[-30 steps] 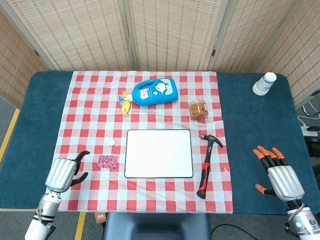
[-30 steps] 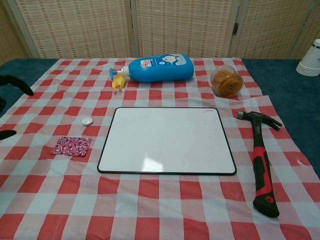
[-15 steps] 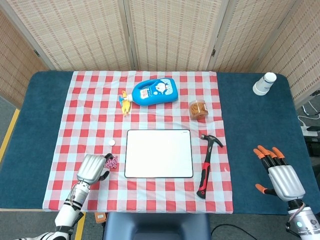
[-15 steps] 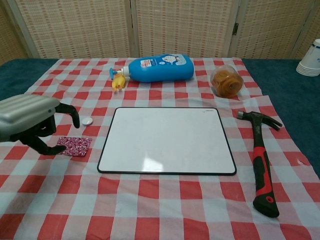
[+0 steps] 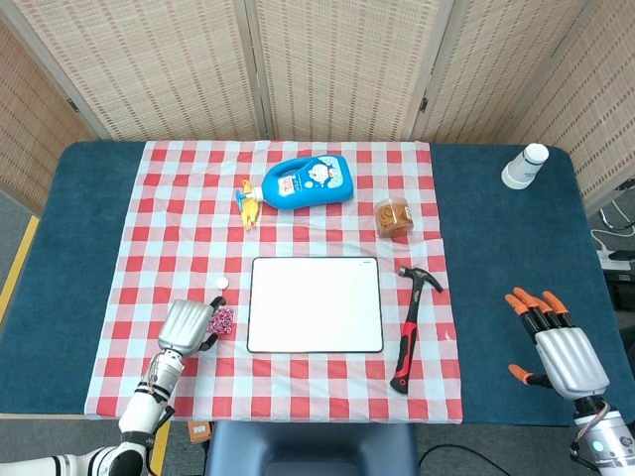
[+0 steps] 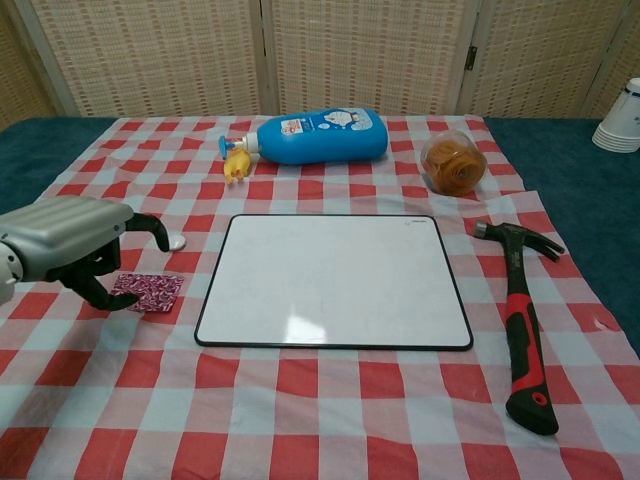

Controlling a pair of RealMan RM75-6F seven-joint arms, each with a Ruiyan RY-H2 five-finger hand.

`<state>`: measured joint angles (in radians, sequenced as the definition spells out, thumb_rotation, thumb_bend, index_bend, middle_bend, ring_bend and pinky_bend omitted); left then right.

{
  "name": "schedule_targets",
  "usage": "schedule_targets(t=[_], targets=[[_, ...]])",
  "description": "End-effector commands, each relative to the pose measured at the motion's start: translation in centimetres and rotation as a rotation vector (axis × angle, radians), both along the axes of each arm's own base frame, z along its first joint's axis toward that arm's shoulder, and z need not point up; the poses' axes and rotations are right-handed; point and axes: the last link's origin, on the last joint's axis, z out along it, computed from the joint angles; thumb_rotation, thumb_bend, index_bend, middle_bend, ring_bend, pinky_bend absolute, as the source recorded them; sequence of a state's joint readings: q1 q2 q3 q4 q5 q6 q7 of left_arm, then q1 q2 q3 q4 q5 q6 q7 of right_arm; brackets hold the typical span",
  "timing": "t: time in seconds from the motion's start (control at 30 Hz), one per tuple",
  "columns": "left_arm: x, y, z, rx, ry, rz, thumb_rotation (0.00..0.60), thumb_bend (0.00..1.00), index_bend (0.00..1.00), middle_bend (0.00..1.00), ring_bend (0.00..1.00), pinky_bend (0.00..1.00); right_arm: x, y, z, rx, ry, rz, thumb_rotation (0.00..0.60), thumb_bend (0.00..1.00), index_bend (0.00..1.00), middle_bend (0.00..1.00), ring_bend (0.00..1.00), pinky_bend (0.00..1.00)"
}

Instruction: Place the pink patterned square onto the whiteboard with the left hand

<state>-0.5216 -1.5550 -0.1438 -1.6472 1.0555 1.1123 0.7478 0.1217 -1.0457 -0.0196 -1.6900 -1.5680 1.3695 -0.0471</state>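
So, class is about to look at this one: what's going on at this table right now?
The robot's left hand is over the pink patterned square, its fingers curled down at the square's left edge. The square lies flat on the checked cloth, just left of the whiteboard, which has nothing on it yet. The right hand sits far off at the table's right side, fingers spread, holding nothing.
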Motion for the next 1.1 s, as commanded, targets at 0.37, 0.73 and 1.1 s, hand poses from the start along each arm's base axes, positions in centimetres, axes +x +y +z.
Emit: schedule_targets(t=[0.37, 0.73, 1.1], targets=[[-1.4, 0.9, -0.6, -0.013, 0.003, 0.059, 0.600, 0.29, 0.30, 1.00, 1.00, 1.00, 0.0, 0.0, 0.0, -0.002, 0.001, -0.001, 0.600, 0.07, 0.00, 0.00, 0.00, 0.00], [-1.7, 1.1, -1.1, -0.032, 0.011, 0.079, 0.600, 0.29, 0.30, 1.00, 1.00, 1.00, 0.0, -0.1, 0.0, -0.002, 0.001, -0.006, 0.600, 0.07, 0.00, 0.00, 0.00, 0.00], [-2.1, 1.5, -1.4, -0.051, 0.026, 0.106, 0.600, 0.29, 0.30, 1.00, 1.00, 1.00, -0.1, -0.1, 0.1, -0.003, -0.001, -0.006, 0.600, 0.07, 0.00, 0.00, 0.00, 0.00]])
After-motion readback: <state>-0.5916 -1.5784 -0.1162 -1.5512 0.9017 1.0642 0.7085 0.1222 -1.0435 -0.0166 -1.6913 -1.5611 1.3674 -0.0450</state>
